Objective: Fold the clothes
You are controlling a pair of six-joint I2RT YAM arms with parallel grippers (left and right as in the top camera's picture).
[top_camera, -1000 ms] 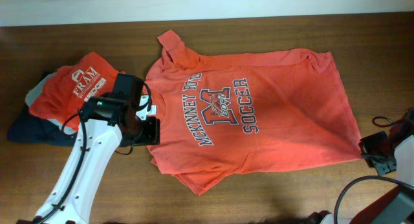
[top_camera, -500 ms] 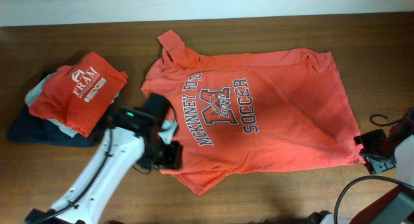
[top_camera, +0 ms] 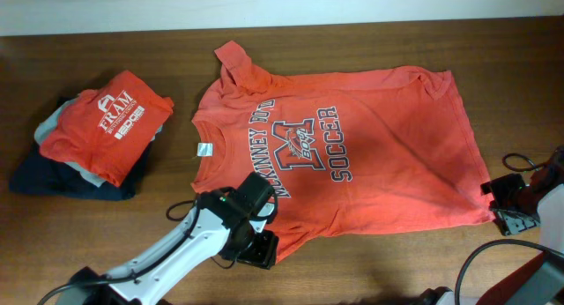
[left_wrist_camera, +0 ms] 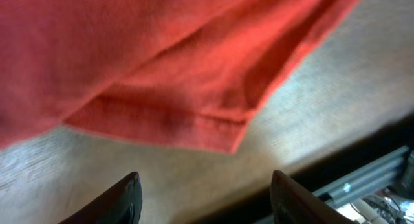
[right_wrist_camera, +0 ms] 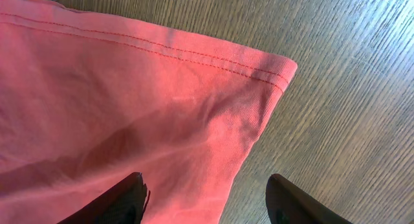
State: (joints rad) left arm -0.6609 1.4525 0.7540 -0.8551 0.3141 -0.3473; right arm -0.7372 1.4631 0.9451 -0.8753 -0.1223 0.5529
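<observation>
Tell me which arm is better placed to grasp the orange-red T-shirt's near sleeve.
Left: its open fingers face that sleeve's hem; the right fingers sit by the orange-red T-shirt's bottom corner.

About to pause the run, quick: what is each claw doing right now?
Left claw: open, empty, by the T-shirt's sleeve hem.
Right claw: open, over the T-shirt's bottom corner, gripping nothing.

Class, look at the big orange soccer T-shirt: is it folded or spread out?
Spread out: the T-shirt lies flat on the table, chest print up, with collar, one sleeve and hem all visible.
</observation>
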